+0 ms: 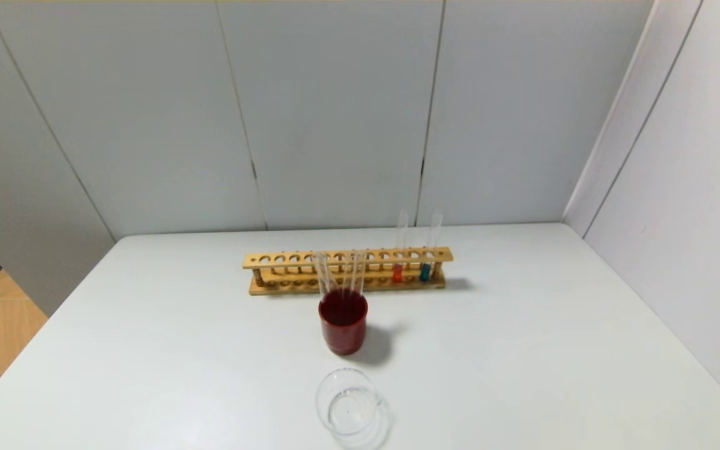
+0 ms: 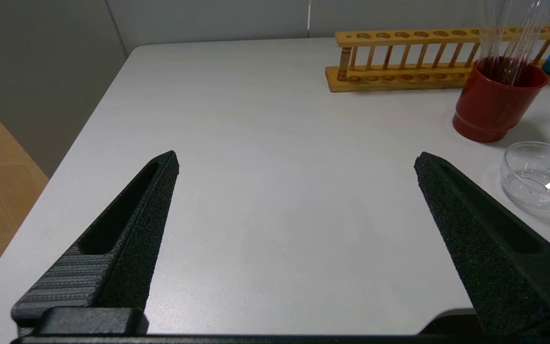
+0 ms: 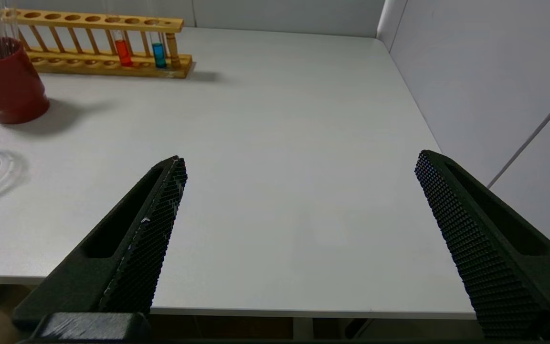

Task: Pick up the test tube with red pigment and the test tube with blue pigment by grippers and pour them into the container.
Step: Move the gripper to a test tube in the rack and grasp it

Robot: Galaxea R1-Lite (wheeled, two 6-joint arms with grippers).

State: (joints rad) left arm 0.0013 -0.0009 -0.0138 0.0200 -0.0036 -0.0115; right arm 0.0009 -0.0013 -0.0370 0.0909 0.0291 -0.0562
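Spreading wide with nothing between its fingers, the black two-fingered left gripper hangs at the near edge of the white table; its textured fingertips touch nothing. The black right gripper stands just as wide and empty at the near edge on the other side. Neither arm shows in the head view.

Out from them, the small round clear glass container sits near the front of the table, with the opaque dark red cup just behind it, colourless clear tubes leaning inside. Behind the cup lies the long wooden test tube rack. Toward its right end stand, upright and side by side, the slim glass test tube with red pigment and the slim glass test tube with blue pigment.
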